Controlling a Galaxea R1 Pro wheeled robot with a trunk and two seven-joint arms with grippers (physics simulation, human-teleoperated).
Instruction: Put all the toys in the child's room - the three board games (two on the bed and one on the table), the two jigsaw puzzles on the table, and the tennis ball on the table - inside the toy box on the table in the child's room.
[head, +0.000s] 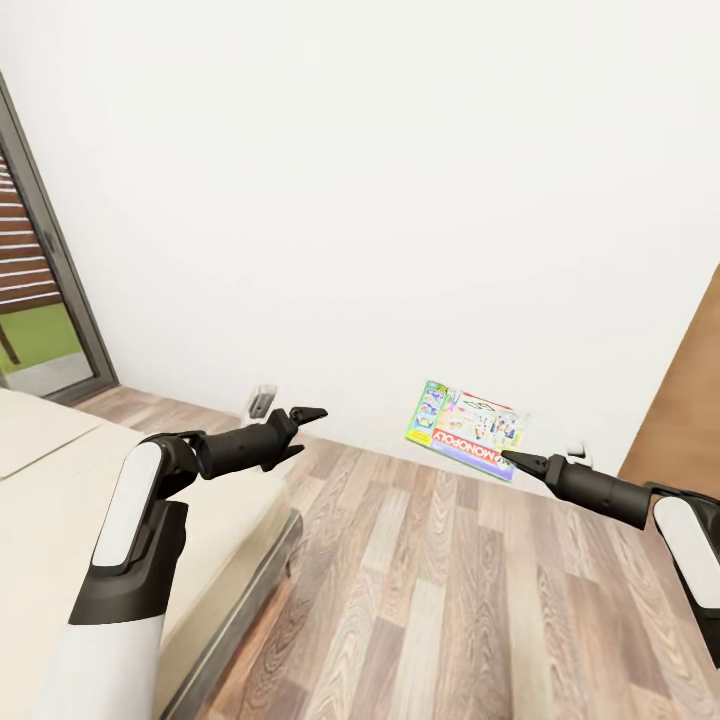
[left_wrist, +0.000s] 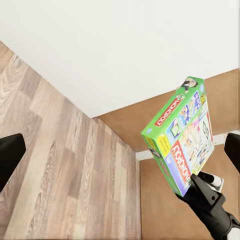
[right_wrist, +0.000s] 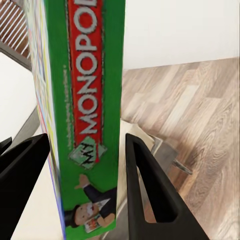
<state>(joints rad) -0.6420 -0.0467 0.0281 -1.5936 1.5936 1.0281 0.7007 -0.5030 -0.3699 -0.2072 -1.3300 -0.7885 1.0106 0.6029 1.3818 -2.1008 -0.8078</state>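
At the left, the left gripper (head: 300, 432) hangs over the bed (head: 60, 490) edge, jaws apart, grasping nothing. To its right, the right gripper (head: 515, 460) clamps a game box (head: 467, 428) by one end, above the wood floor (head: 440, 590). Its green edge reads "MY MONOPOLY" on a red banner, and the box's long axis runs straight out from the fingers (right_wrist: 150, 190).

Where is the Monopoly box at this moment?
The Monopoly box is held off the floor between the right gripper's fingers, right of centre in the head view, against the white wall, well clear of the bed.
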